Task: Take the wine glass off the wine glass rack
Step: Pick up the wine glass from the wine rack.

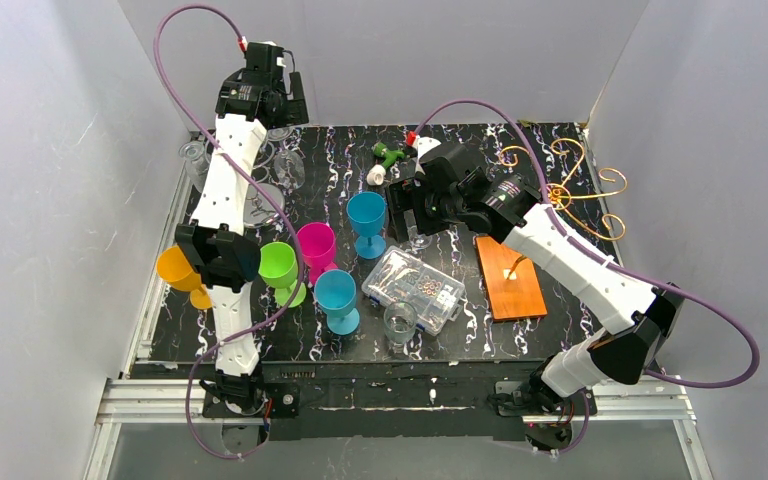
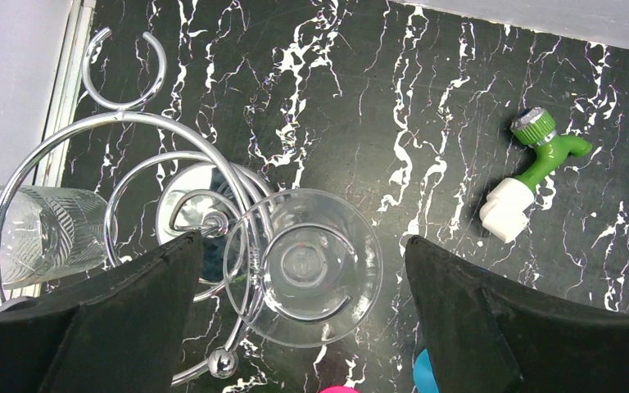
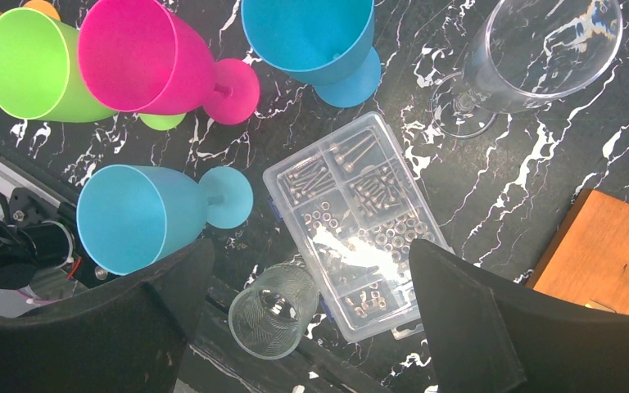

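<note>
The left gripper (image 2: pixel 303 246) is hovering with its jaws spread wide over the chrome wine glass rack (image 2: pixel 121 111) in the far-left corner of the table (image 2: pixel 426 98). It is gripping nothing. Straight below it, a clear wine glass (image 2: pixel 311 266) is hanging in the rack's curled wire. It is showing its round foot to the wrist camera, and the foot is lying between the two fingers in that view.

This looks like the approach step, with the gripper lined up but no grasp made. The next move probably calls for lowering until the fingers bracket the foot or stem, then closing gently. The glass would then need sliding out along the open end of the wire rather than pulling straight up.

The right gripper (image 3: pixel 309 246) is also standing wide and empty. It is looking down on a clear compartment box of screws and nuts (image 3: pixel 352 221), coloured plastic goblets (image 3: pixel 139 57) and a second clear wine glass (image 3: pixel 540 49) standing upright on the table. The golden wine glass rack (image 1: pixel 558 192), on its orange wooden base (image 1: pixel 510 278), is sitting at the far right and seems to be carrying no glass.

No brand, label or writing is showing legibly anywhere.
</note>
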Robot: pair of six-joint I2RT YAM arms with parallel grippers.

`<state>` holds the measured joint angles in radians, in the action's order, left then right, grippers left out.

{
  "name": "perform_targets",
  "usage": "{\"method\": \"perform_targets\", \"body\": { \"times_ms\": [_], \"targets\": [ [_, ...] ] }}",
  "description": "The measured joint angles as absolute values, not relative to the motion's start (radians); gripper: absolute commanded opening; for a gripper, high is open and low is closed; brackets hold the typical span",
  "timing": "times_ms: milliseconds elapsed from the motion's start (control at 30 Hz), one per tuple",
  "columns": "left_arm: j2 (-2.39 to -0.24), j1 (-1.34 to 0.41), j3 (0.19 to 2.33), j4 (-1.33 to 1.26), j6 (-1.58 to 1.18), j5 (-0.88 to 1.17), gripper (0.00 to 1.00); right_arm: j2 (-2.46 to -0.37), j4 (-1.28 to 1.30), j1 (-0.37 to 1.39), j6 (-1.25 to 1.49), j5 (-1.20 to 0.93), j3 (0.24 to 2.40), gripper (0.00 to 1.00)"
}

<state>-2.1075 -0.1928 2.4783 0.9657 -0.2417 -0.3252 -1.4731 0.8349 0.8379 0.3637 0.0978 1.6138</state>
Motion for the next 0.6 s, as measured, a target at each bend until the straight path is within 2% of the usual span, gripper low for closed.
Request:
{"method": "perform_targets", "body": {
  "times_ms": [200,600],
  "targets": [
    [-2.112,-0.188,2.477,0.966,-0.251,-0.325,0.9,-1.473,0.83,0.838,0.364,0.098,1.611,0.98],
    [-2.123,-0.185,2.463,0.968,-0.264,-0.324,0.78,-1.473,0.812,0.838,0.368,0.098,1.606,0.98]
  ]
}}
